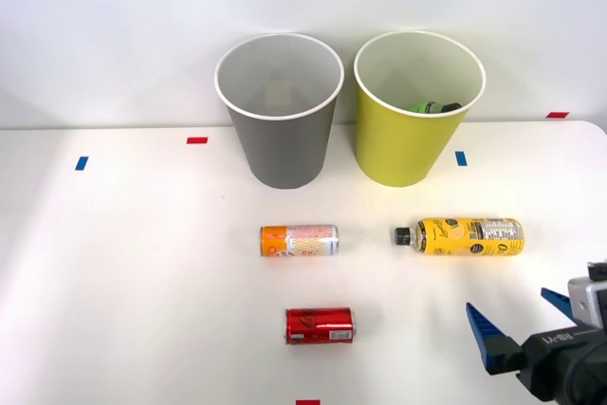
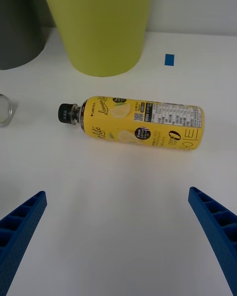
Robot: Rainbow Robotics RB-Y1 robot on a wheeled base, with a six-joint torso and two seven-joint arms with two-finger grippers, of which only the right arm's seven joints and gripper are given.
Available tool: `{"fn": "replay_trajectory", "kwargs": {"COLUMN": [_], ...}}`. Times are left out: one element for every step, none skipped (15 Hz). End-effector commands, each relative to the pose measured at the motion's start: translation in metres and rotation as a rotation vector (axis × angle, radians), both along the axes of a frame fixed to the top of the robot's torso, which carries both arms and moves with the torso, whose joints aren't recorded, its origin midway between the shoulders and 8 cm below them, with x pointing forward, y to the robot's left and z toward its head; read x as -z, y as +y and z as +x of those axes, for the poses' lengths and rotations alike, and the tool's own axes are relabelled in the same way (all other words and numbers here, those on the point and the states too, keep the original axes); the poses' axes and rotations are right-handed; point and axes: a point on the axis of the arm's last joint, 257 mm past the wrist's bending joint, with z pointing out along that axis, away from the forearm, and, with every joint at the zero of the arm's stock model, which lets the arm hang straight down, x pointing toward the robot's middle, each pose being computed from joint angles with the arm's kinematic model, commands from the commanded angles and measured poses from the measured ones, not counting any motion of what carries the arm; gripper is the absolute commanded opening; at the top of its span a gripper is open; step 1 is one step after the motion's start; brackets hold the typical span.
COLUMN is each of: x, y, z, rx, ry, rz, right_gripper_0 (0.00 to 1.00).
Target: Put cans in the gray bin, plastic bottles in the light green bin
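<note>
- Right gripper: at the front view's lower right corner, above the white table; its two blue ribbed fingers stand wide apart and hold nothing. In the wrist view the gripper faces the yellow bottle, with bare table between the fingers and the bottle.
- Red can: lies on its side near the table's front edge, well to the left of the gripper.
- Orange and silver-white can: lies on its side just behind the red can, in front of the gray bin; its end shows at the wrist view's edge.
- Yellow bottle: lies on its side in front of the light green bin, black cap pointing toward the orange can; label up in the wrist view.
- Gray bin: upright at the rear, just left of the light green bin; its inside looks bare.
- Light green bin: upright; a green bottle lies inside.
- Blue and red tape marks: scattered on the table.
</note>
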Motion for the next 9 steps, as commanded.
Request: {"fn": "replay_trajectory", "kwargs": {"x": [0.001,0.001,0.001,-0.001,-0.003,-0.003,-0.004,-0.005,-0.003], "y": [0.014,0.014,0.011,0.007,0.007,0.01,0.013,0.017,0.022], "z": [0.013,0.016,0.019,0.022,0.025,0.027,0.028,0.029,0.028], "rx": [-0.002,0.003,-0.003,-0.028,-0.056,-0.09,-0.125,-0.164,-0.193], "ry": [0.057,0.059,0.048,0.027,0.017,0.016,0.011,0.008,0.01], "rz": [0.025,0.01,-0.037,-0.125,-0.181,-0.214,-0.244,-0.276,-0.288], "right_gripper_0": [1.0,1.0,1.0,1.0,1.0,1.0,1.0,1.0,1.0]}}
